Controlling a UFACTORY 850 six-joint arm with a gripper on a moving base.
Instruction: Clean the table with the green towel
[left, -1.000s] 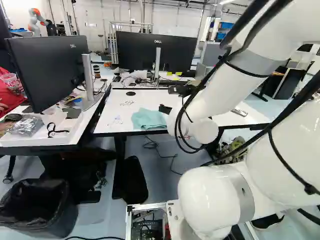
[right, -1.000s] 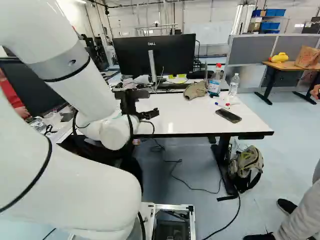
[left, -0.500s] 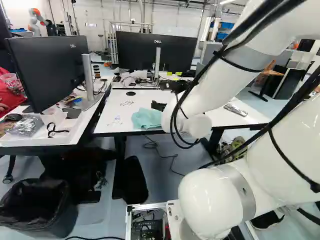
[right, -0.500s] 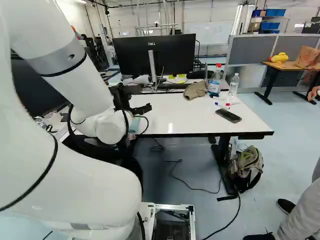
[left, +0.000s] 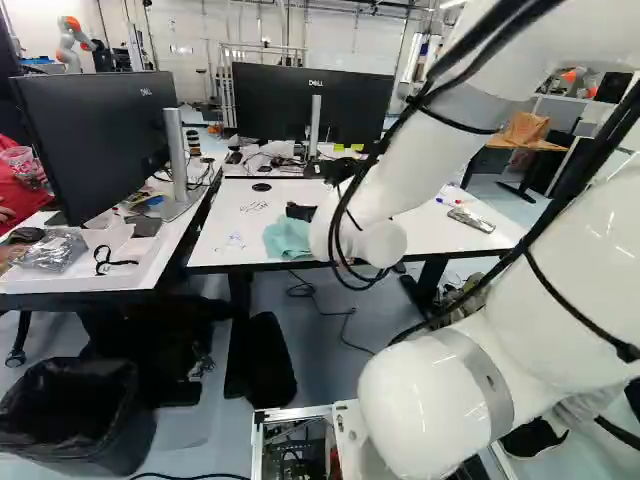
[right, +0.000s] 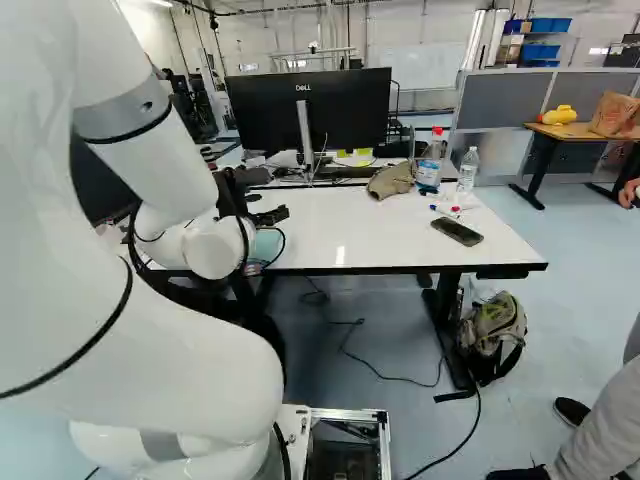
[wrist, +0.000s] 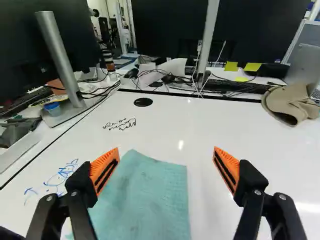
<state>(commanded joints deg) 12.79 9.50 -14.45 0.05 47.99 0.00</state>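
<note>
Change: the white arm (left: 430, 160) has swung toward the side of the bench (wrist: 225, 125) where the cloth lies, bringing the gripper (wrist: 166, 156) closer to it. The base has not moved, and the cloth lies where it did.
Green towel: the green towel (wrist: 145, 200) is spread on the white bench, near its front edge, a little rumpled, with one corner pointing toward the monitors.
Gripper: spread wide, its orange pads (wrist: 104, 171) well apart and pinching nothing. The towel shows between and below them, one finger overlapping its edge in the wrist view; they do not touch it.
Marks: looping black marks (wrist: 120, 124) lie beyond the towel; blue marks (wrist: 59, 176) lie beside it. These are likely what needs wiping, which would explain the towel's place.
Far side: a beige cap (wrist: 291, 104), two bottles (right: 431, 165), pens (right: 446, 211) and a phone (right: 457, 232) sit away from the marks, probably outside the wiping path.
Next: the wide opening suits straddling cloth; the gripper likely must lower, then close. Thin fabric could slip from a shallow pinch.
</note>
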